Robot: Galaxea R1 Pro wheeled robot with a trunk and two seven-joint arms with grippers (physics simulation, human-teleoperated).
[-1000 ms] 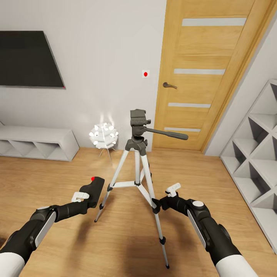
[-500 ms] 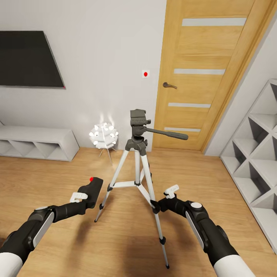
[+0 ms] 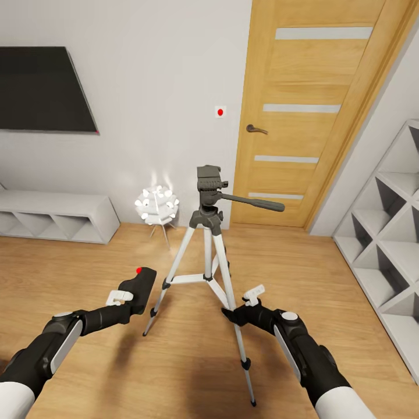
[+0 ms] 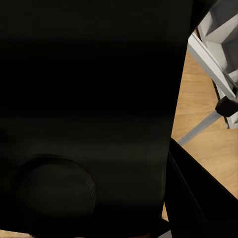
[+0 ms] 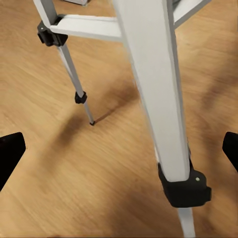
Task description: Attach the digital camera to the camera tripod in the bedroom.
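The camera tripod (image 3: 208, 216) stands on the wood floor in front of the oak door, its dark grey head and pan handle (image 3: 251, 202) pointing right. My left gripper (image 3: 131, 294) is shut on the digital camera (image 3: 138, 283), a black body with a red dot on top, held low to the left of the tripod. That camera (image 4: 89, 99) blocks most of the left wrist view, lens barrel (image 4: 55, 193) near the lower corner. My right gripper (image 3: 228, 315) is open at the tripod's front leg (image 5: 153, 94), which runs between its spread fingertips (image 5: 11, 148) without touching them.
A small white spiky floor lamp (image 3: 156, 206) glows behind the tripod. White cube shelves (image 3: 387, 244) line the right wall, a low white shelf unit (image 3: 55, 215) sits under the black TV (image 3: 43, 90), and the oak door (image 3: 308, 116) is shut.
My right gripper has slid left and slightly down, so the tripod's front leg now sits between its fingers. The left gripper with the camera held still.
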